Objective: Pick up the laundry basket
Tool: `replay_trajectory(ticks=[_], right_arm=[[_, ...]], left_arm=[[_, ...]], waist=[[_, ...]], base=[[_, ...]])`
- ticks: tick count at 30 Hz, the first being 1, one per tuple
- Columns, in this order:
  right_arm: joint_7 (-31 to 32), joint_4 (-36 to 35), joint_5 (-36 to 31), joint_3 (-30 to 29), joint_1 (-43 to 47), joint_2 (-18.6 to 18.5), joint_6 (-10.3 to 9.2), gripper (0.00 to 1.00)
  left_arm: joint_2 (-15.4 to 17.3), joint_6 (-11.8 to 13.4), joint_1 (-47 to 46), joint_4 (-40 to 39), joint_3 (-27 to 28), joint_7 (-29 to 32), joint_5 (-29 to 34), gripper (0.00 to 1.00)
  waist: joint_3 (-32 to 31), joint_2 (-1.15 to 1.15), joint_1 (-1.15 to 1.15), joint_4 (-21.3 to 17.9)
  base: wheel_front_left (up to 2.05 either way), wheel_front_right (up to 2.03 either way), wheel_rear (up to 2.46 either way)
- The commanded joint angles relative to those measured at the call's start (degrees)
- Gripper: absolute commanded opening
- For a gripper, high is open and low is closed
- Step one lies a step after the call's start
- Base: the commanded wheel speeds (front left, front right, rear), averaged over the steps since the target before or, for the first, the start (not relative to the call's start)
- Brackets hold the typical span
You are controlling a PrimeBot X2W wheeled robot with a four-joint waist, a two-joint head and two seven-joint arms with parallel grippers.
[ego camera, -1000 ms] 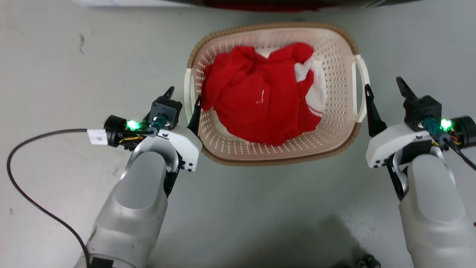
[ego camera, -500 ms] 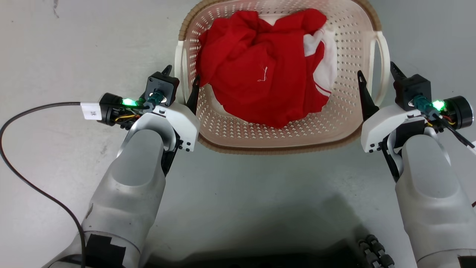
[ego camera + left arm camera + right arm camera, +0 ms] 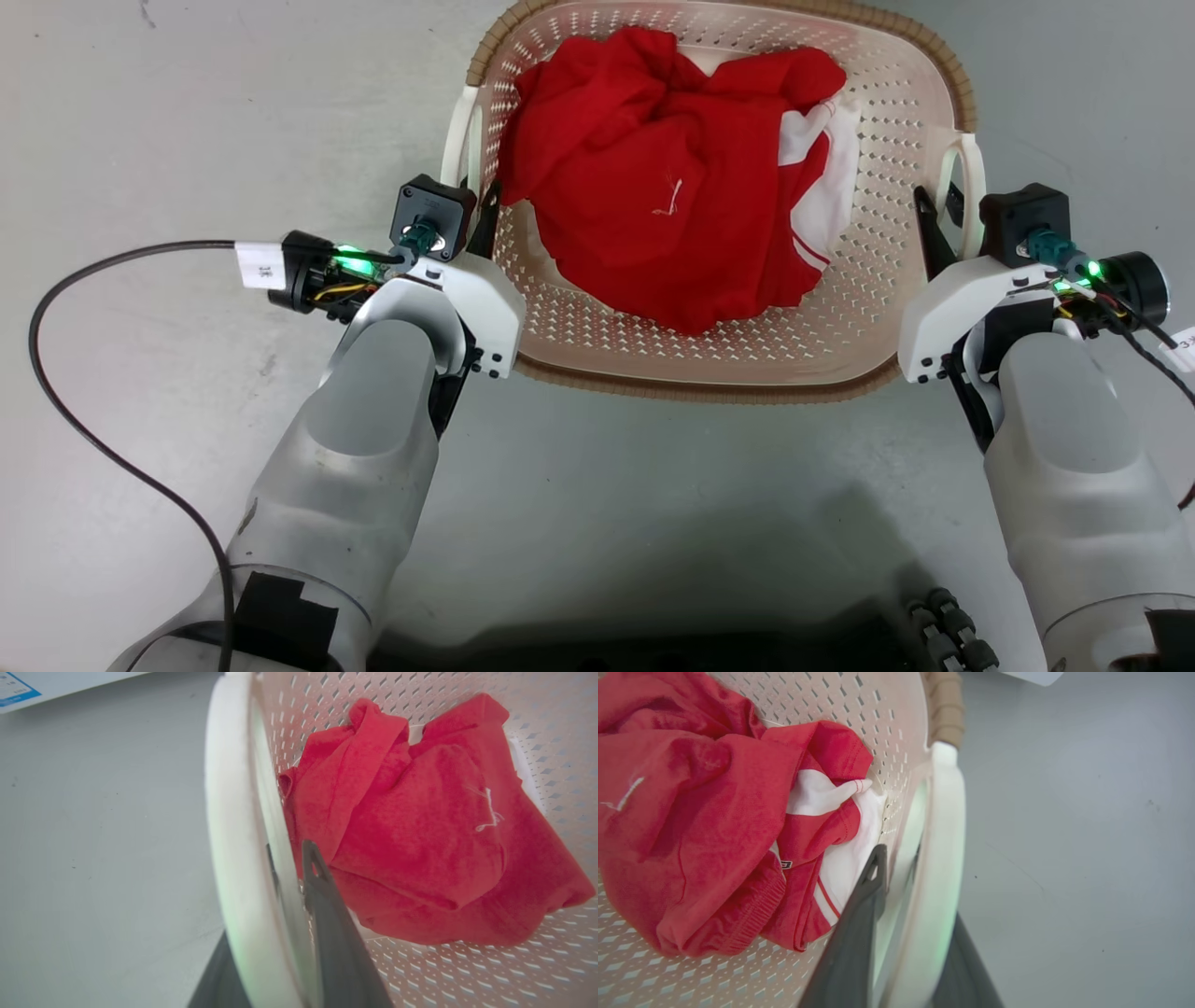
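Entry: laundry basket [image 3: 691,347], cream, perforated, brown rim. It lies between the two arms, at the far side of the grey floor [image 3: 653,513]; whether it rests there or hangs just clear cannot be told. Contents: one crumpled red and white garment [image 3: 653,187]. Left gripper [image 3: 289,858]: one finger inside the wall, one outside, apparently pinched on the left handle [image 3: 229,812]. Right gripper [image 3: 899,858]: same arrangement, pinched on the right handle [image 3: 945,812]. Step in hand: the lift. Handling notes: raise both arms together at one pace so the rim rides level. Hold the pinch firm, as the smooth loops look likely to slip. Fix the spacing between the arms, since pulling or squeezing would likely flex the light walls.
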Motion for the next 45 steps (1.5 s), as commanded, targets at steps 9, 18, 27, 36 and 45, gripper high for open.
replay_trajectory(ticks=[9,18,27,36,45], right_arm=[[-0.3,2.6,0.3,1.6,0.3,-0.8,-0.04,0.00],[-0.3,8.8,1.0,4.4,1.9,-0.8,-0.04,0.00],[0.5,15.1,3.4,8.8,3.4,-0.8,-0.04,0.00],[4.5,16.7,9.6,16.4,7.5,-0.8,-0.04,0.00],[10.0,16.9,16.8,25.3,11.7,-0.7,-0.03,0.00]], left_arm=[[1.1,-0.6,1.4,2.5,-0.8,0.0,-0.6,0.00],[0.7,-1.5,4.6,8.0,-1.8,0.0,-2.1,0.00],[0.5,-2.3,8.8,11.2,-3.0,1.5,-3.4,0.00],[0.4,-3.0,13.4,11.8,-4.7,6.1,-5.2,0.00],[0.5,-3.3,17.4,11.9,-6.3,12.6,-7.2,0.00]], waist=[[-4.7,0.00,0.00,0.5],[-14.9,0.00,0.00,1.2],[-25.5,0.00,0.00,1.7],[-36.6,0.00,0.00,2.5],[-46.2,0.00,0.00,3.0]], base=[[0.00,0.00,0.00],[0.00,0.00,0.00],[0.00,0.00,0.00],[0.00,0.00,0.00],[0.00,0.00,0.00]])
